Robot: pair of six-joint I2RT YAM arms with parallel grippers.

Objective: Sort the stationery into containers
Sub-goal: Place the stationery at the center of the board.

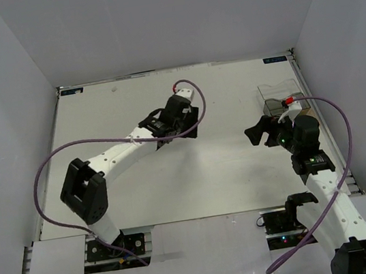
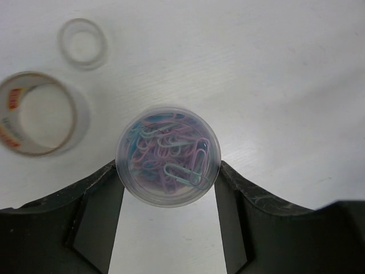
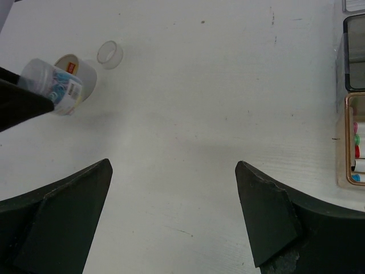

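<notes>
A white tabletop (image 1: 176, 186), faintly scuffed and marked with a few small dark specks, fills the middle of the scene, boxed in by a plain pale grey left wall (image 1: 4, 136), back wall (image 1: 165, 15) and right wall (image 1: 356, 49). A small blue label (image 1: 71, 91) sits at its far left corner and a second blue label (image 1: 275, 60) at its far right, while white panels (image 1: 204, 234) cover the near edge beside a metal rail (image 1: 28, 260). The light is soft and even, with only faint shadows.

A clear tub (image 2: 167, 155) of coloured paper clips sits in the left gripper (image 2: 168, 174), near the tape roll (image 2: 40, 121) and clear ring (image 2: 83, 43).
</notes>
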